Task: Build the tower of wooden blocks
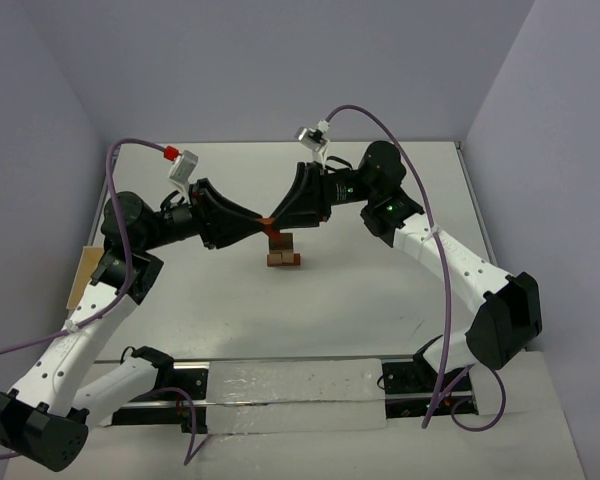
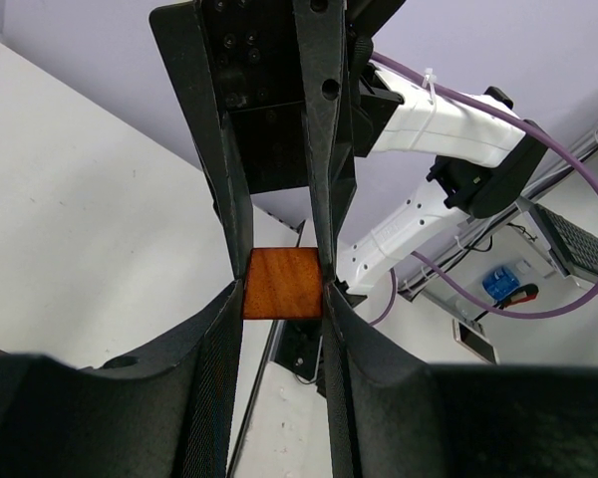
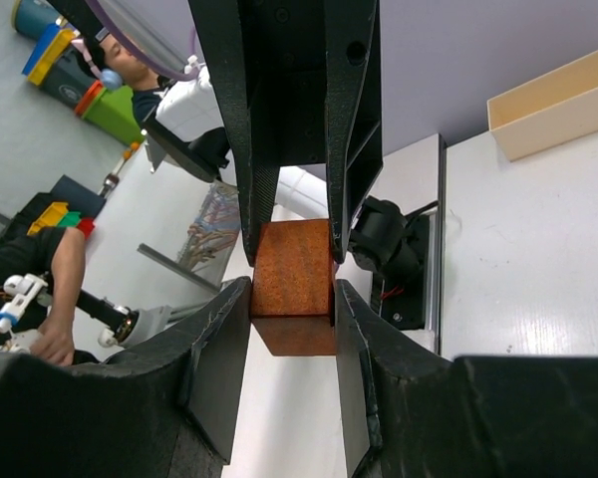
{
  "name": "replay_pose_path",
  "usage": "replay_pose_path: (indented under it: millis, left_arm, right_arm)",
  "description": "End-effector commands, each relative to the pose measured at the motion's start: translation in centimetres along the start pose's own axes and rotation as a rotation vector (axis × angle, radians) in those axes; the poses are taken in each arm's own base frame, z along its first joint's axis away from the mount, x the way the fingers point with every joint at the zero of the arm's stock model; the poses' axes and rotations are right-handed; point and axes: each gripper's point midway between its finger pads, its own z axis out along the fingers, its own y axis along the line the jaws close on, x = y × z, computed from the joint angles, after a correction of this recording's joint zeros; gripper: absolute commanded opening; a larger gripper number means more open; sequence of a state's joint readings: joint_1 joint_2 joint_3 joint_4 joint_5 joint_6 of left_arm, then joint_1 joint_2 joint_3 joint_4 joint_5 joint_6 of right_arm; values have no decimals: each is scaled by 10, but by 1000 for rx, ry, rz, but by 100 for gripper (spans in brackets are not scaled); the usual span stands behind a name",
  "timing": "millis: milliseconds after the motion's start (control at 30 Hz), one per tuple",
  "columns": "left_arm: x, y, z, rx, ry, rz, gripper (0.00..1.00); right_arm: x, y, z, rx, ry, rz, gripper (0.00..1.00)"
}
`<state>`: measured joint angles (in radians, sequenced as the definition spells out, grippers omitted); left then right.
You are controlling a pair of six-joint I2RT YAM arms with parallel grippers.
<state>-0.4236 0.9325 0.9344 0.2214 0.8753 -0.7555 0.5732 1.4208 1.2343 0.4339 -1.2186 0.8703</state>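
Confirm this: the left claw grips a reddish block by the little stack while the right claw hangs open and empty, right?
No. The right claw is shut on the same reddish block as the left claw, not open and empty; the right wrist view shows it.

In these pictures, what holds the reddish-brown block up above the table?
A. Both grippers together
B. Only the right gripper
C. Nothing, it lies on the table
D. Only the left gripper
A: in each wrist view the reddish-brown block sits between two pairs of fingers, so the left gripper and the right gripper both close on it, above the stacked blocks.
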Motion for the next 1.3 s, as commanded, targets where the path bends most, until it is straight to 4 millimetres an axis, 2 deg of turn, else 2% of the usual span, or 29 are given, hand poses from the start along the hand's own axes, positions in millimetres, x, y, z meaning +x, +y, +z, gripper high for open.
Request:
replay_pose_path:
  millis: [0, 33, 133, 167, 300, 467, 500, 567, 633, 700, 800, 867, 1067, 1267]
  left_arm:
    - [-1, 2, -1, -13, -4, 1, 5]
    - [0, 5, -1, -27, 3, -8, 18]
    - [2, 15, -2, -88, 25, -25, 85]
    - [3, 19, -3, -110, 38, -31, 99]
    - [7, 35, -18, -155, 109, -106, 99]
    - [-17, 64, -47, -238, 104, -127, 99]
    - [-18, 75, -53, -252, 122, -147, 99]
    - [-23, 84, -60, -257, 149, -106, 99]
    - [-16, 100, -71, -297, 197, -175, 99]
    - [-9, 116, -79, -330, 234, -157, 99]
    - [-5, 131, -91, -413, 259, -85, 99]
    - [-4, 132, -94, -437, 267, -53, 99]
    - [3, 134, -96, -416, 240, -65, 99]
    - [-11, 130, -105, -366, 193, -118, 99]
  right_arm:
    - [-8, 21, -4, -30, -16, -101, 26]
    - [-8, 21, -4, -30, -13, -109, 22]
    - [-7, 18, -5, -13, 11, -144, 10]
    - [-7, 12, -6, 16, 28, -169, 7]
    - [5, -23, -20, 195, 170, -365, 0]
    - [25, -78, -54, 414, 401, -572, 0]
    - [31, -90, -61, 442, 458, -616, 0]
    - [35, -107, -72, 499, 524, -650, 0]
    - [40, -123, -82, 529, 596, -685, 0]
    - [42, -138, -86, 554, 652, -677, 0]
    - [38, -151, -86, 574, 704, -691, 0]
    - [33, -155, -83, 580, 724, -710, 0]
    - [37, -181, -71, 600, 817, -750, 0]
    - [45, -195, -54, 580, 871, -761, 0]
